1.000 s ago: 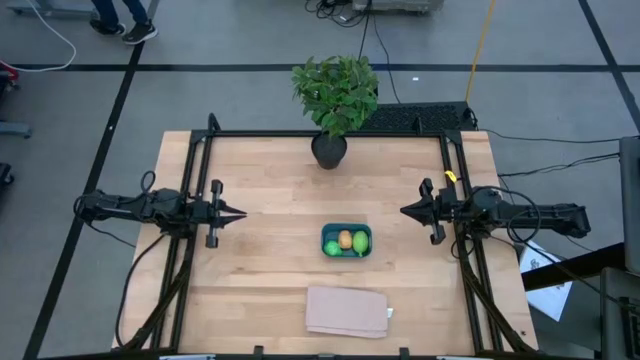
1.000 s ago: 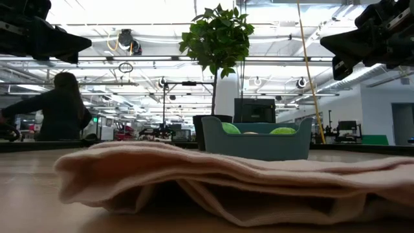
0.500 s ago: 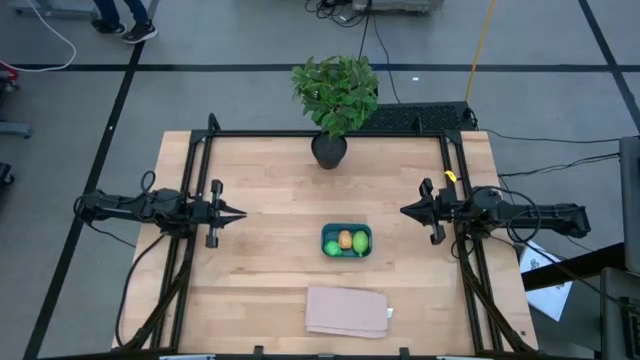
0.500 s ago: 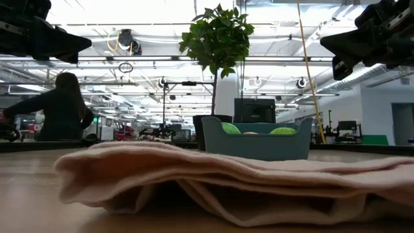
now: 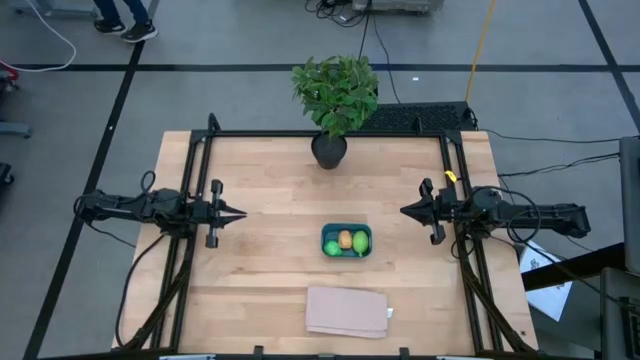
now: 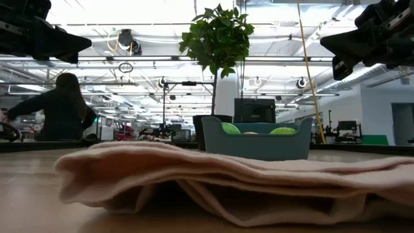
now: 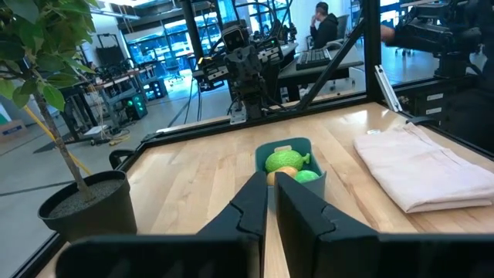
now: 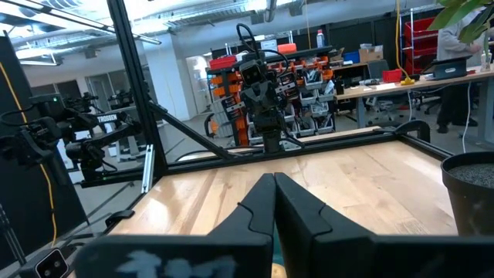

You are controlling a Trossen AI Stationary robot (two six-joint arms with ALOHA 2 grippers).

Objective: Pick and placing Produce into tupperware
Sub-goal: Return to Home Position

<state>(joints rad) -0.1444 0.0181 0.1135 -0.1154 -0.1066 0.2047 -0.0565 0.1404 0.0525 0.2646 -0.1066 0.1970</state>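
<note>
Tupperware (image 6: 255, 147): one; smooth teal-blue plastic, shallow rectangle with rounded corners, mid-tabletop (image 5: 270, 260) of pale planked wood.
Produce, all inside it: three rounded pieces, namely two green pieces (image 5: 332, 247) and one orange-tan piece (image 5: 346, 239).
Folded tan cloth (image 5: 346, 311): one, soft, nearby.
Left tool (image 5: 240, 213) and right tool (image 5: 404, 211): dark fingers pressed together, well apart from the container.

From table height the folded cloth (image 6: 226, 188) covers the bottom of the blue container (image 6: 255, 145), and its wall hides all but the tops of the green pieces (image 6: 283, 131). On the left wrist cam, the left gripper (image 7: 272, 185) blocks the container's near wall.
</note>
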